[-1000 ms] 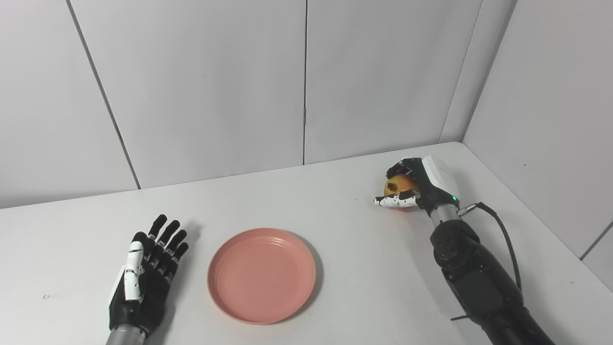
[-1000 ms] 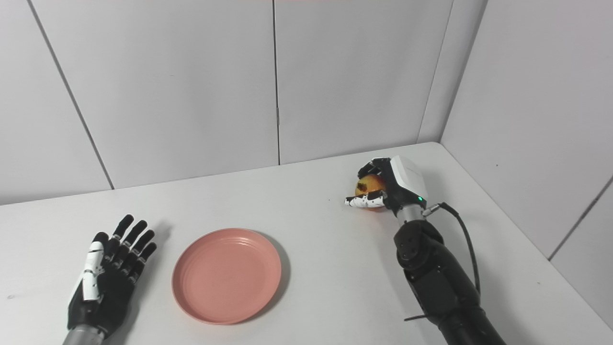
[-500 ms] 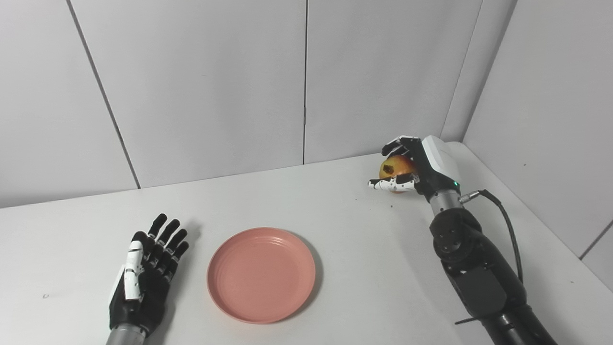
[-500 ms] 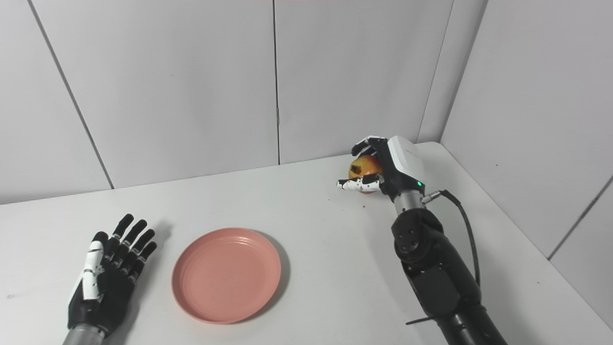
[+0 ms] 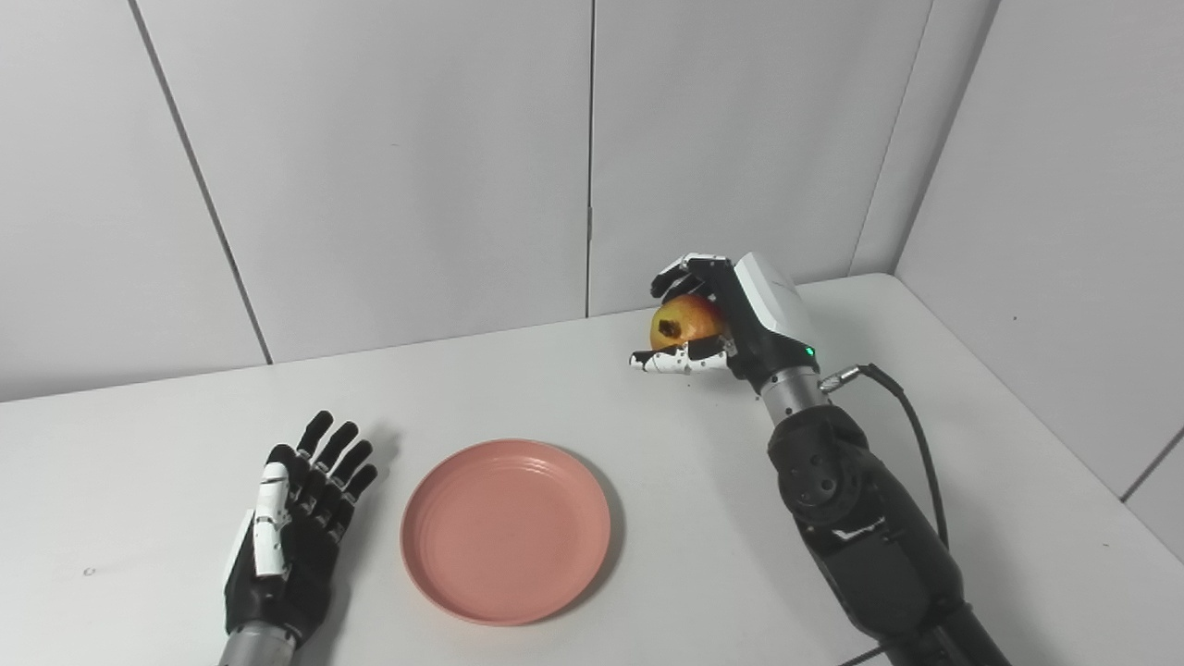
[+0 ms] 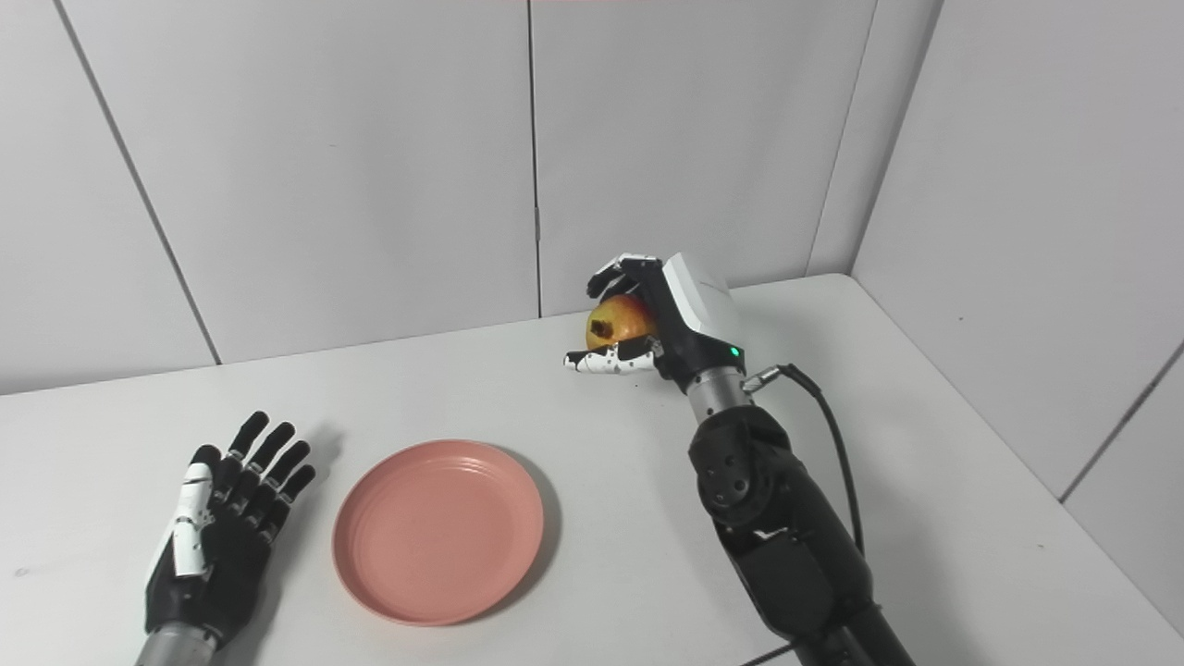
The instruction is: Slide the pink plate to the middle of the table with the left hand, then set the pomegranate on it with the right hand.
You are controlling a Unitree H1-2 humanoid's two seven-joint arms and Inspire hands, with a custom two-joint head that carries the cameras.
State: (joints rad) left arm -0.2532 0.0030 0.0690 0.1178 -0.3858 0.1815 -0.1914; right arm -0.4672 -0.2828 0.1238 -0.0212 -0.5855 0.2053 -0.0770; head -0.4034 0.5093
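Observation:
A pink plate (image 5: 505,531) lies flat on the white table, a little left of the middle. To its left, my left hand (image 5: 294,529) rests open with fingers spread, apart from the plate. My right hand (image 5: 717,317) is shut on the yellow-red pomegranate (image 5: 683,323) and holds it in the air above the table's far part, up and right of the plate. Fingers and thumb cover the fruit's top and underside.
The white table (image 5: 703,518) ends at grey wall panels behind and on the right. A black cable (image 5: 911,435) loops off my right wrist. My right forearm (image 5: 860,527) crosses the table's right part.
My right hand has lifted the pomegranate off the table and carried it left, toward the plate. The left hand has shifted a little; the plate has stayed put.

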